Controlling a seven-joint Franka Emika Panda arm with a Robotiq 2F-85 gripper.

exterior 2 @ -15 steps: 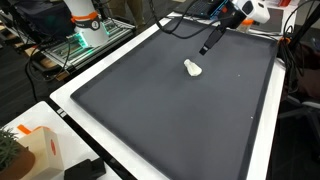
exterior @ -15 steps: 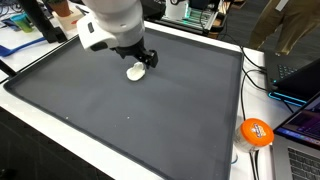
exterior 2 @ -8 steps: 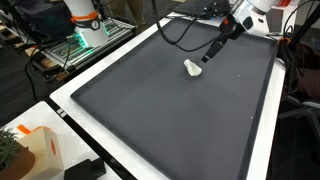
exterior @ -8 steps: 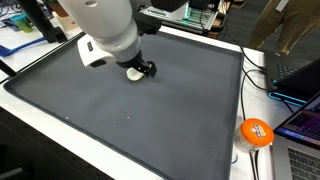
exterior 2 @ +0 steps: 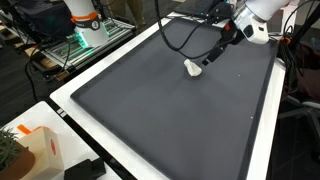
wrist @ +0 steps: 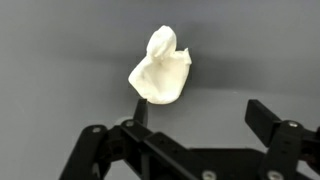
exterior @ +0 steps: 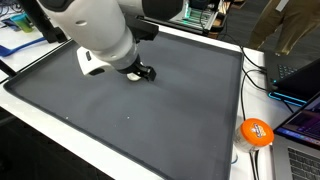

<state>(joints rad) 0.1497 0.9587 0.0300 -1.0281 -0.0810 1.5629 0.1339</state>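
A small white crumpled lump (wrist: pixel 160 70) lies on the dark grey mat (exterior 2: pixel 150 110). In the wrist view it sits just beyond my gripper (wrist: pixel 200 112), ahead of the left fingertip (wrist: pixel 140 110) and off to that side, not between the jaws. The jaws stand wide apart with only bare mat between them. In an exterior view the lump (exterior 2: pixel 193 68) is right beside the black gripper (exterior 2: pixel 208 61), which hangs low over the mat. In an exterior view the black gripper covers part of the lump, and the rest shows past it.
The mat has a dark raised border (exterior 2: pixel 70 95). An orange round object (exterior: pixel 256 132) and laptops (exterior: pixel 300 75) sit past one side. A box with an orange mark (exterior 2: pixel 35 145) stands at a corner. Black cables (exterior 2: pixel 180 30) trail over the mat's far edge.
The arm has come down and moved toward the white lump, so the gripper is now right beside it. The jaws stayed open and the lump has not moved.
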